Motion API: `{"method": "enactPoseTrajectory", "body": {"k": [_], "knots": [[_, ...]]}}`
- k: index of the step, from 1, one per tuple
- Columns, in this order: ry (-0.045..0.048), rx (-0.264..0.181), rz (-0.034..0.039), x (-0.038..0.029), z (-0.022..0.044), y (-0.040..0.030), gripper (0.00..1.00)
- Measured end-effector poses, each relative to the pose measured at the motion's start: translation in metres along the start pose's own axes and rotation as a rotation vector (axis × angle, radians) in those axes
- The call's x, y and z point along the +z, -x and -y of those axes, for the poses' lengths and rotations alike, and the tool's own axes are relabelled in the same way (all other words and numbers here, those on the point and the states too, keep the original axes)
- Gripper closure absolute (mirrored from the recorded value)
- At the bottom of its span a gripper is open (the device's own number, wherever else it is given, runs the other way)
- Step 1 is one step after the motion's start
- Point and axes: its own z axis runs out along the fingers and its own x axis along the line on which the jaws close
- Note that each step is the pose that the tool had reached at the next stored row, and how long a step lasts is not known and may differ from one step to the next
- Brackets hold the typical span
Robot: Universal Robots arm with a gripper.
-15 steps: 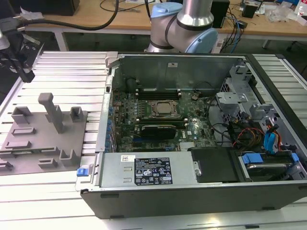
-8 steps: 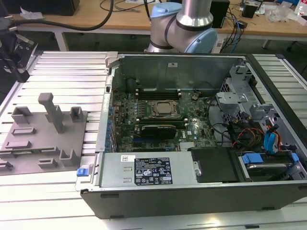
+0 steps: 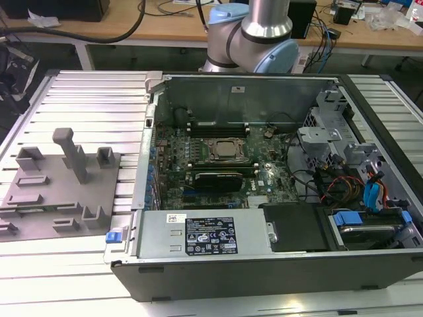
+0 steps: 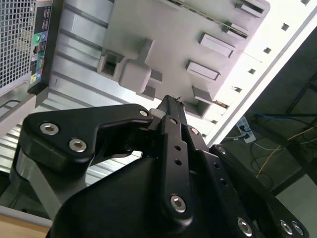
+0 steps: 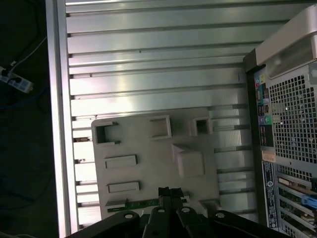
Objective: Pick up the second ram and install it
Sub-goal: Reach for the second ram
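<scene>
**Second ram in its holder, pick-up not yet made**

The second ram, a thin green board strip, lies in a slot across the middle part of the grey fixture plate. It has not been lifted, so both pick-up and installation remain to be done.

In the first wrist view the gripper hangs above that part of the plate, its tips just beside one end of the strip as the picture shows them. How high it stands over the strip cannot be told. The jaws appear pressed together, with nothing between them.

The gripper body is matt black with bright screw heads. The fixture plate is dull, smooth grey, set with shallow rectangular slots, square pockets and one upright post.

Plate and computer case rest side by side on the bench, a surface of ribbed, reflective aluminium slats. The case lies open on its side.

Inside, the square silver processor socket sits at the middle of the green motherboard, with the wider black card just beside it. Long dark memory slots flank the socket. Whether a stick is already seated in any of them cannot be told.
</scene>
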Motion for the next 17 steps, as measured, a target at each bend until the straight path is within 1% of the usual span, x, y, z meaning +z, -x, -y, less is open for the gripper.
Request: {"method": "enactPoseTrajectory", "body": {"k": [2, 10, 17], "knots": [[0.0, 0.0, 0.0, 0.0, 0.0004, -0.0048, 0.89], [-0.0001, 0.0, -0.0001, 0.0001, 0.0012, -0.0151, 0.89], [-0.0003, 0.0, 0.0, 0.0003, 0.0024, -0.0311, 0.89]]}}
